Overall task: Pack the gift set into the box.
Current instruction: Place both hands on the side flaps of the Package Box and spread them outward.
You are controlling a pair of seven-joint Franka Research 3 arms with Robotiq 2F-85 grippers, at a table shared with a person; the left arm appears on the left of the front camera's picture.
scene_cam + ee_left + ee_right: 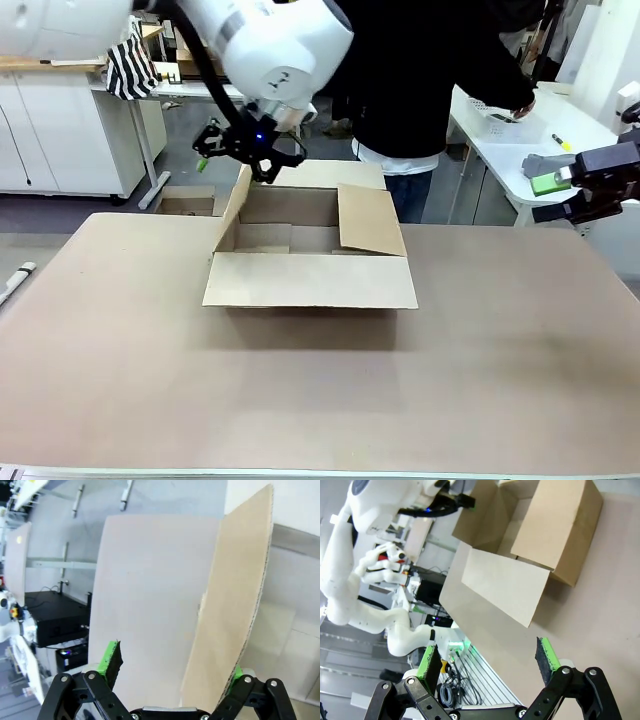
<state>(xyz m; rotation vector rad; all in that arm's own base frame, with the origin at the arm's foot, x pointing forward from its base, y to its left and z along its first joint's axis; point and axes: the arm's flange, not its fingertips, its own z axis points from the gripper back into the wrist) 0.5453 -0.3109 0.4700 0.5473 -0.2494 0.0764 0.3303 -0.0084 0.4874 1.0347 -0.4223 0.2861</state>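
The box (pixel 300 262) is a large brown carton in the middle of the table, its right flap folded inward over part of the opening, the other flaps open; the inside that shows is bare. Its left flap (pixel 235 595) stands upright. My left gripper (pixel 240 158) hangs over that flap's top edge, open, one finger on each side. In the left wrist view the flap rises between the green pads (pixel 111 659), close to the right-hand one. My right gripper (pixel 550 190) hovers off the table's right edge, open, with nothing between its fingers (pixel 546 659). The right wrist view looks across at the box (pixel 535 525). The gift set is out of view.
A person in a dark top (pixel 420 70) stands behind the box, one hand reaching to a white side table (pixel 530 140) holding a pale basket-like container (pixel 493 120). A small brown carton (pixel 185 200) sits beyond the table's far left edge. Bare tabletop (pixel 320 390) lies in front.
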